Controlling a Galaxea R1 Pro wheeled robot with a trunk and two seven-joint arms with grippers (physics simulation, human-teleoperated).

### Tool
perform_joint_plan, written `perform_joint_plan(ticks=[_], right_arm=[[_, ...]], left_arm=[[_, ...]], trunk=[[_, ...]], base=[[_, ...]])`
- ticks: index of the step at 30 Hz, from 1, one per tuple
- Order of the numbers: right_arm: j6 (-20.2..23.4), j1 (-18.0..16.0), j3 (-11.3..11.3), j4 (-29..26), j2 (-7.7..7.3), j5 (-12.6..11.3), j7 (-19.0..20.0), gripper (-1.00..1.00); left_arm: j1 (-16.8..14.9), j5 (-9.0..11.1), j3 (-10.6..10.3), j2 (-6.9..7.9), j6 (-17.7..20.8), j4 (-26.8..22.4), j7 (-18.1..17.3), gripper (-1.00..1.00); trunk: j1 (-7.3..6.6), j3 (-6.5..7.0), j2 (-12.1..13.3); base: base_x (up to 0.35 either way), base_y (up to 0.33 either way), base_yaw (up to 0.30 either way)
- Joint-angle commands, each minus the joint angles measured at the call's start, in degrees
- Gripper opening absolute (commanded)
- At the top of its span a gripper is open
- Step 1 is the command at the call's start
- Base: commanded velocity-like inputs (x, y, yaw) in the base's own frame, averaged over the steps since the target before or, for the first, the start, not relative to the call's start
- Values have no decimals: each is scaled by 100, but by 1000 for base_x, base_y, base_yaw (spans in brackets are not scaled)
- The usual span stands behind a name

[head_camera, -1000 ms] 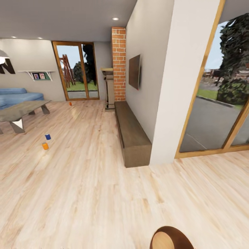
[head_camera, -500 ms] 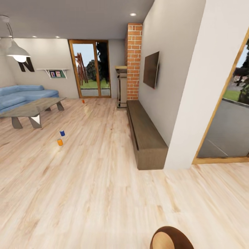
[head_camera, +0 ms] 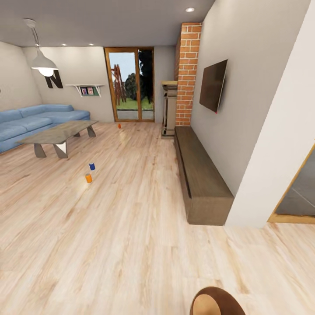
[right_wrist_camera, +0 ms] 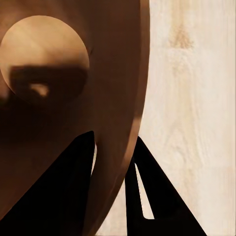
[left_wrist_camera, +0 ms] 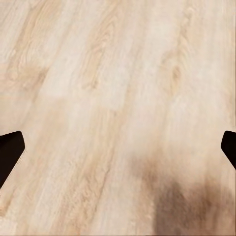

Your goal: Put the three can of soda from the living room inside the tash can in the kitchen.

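- Cans first: you have all 3 on the plank floor of the living room, standing upright. The dark blue can and an orange can are near each other, a short way out from the near end of the glass-topped low table; the second orange can stands well apart from them, far back by the wood-framed glass doors.
- Trash can: your right gripper is clenched on its wall, 1 dark finger inside the orange-brown bucket and 1 outside, with the round bottom visible deep in it. From the head camera its rim pokes up at the lower edge of the picture.
- Your left gripper is spread wide with nothing between the fingers (just 2 dark fingertips at the picture's sides), held over bare planks with a soft shadow on them.
- Around the cans: a light blue sofa behind the table, a pendant lamp above, a brick fireplace column and a wall-mounted screen over a long dark wooden bench to your right.
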Motion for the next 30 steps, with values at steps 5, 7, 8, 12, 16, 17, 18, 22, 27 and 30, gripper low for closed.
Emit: perform_joint_plan(ticks=[5, 7, 8, 12, 16, 17, 18, 22, 27, 30], right_arm=[[-3, -2, 0, 33, 0, -8, 26, -100], [-3, -2, 0, 52, 0, -8, 26, -100], [-3, -2, 0, 54, 0, -8, 26, -100], [-3, -2, 2, 67, 0, -8, 26, -100], [0, -2, 3, 71, 0, -8, 26, -100], [-1, -2, 6, 79, 0, -8, 26, -100], [-2, -2, 4, 82, 0, -8, 26, -100], [-2, -9, 3, 96, 0, -8, 26, -100], [-1, -11, 0, 99, 0, 10, 26, -100], [-1, -11, 0, 100, 5, 116, 25, -100]], left_arm=[[0, 0, 1, 0, 0, 1, 0, 100], [0, 0, 1, 0, 0, 1, 0, 100], [0, 0, 1, 0, 0, 2, 0, 100], [0, 2, 3, 0, 0, 2, 0, 100], [0, 6, 9, 0, 0, 2, 0, 100], [0, 7, 14, 0, 0, 2, 0, 100], [0, 9, 15, 0, 0, 2, 0, 100], [0, 22, 18, 0, 0, 2, -7, 100], [0, 16, 19, 0, 0, 2, -9, 100], [0, 11, 19, 0, 0, 2, -9, 100]], trunk=[[0, -27, 0], [0, -38, 0], [0, -44, 0], [0, -66, 0], [0, -88, 0], [0, -94, 0], [0, -100, 0], [0, -123, 0], [0, -143, 0], [0, -145, 0]], base=[[300, 125, 197], [211, 183, 197], [132, 219, 196], [72, 244, 196], [25, 265, 194], [9, 273, 193], [13, 274, 192], [76, 276, 185], [148, 266, 104], [226, 219, 23]])
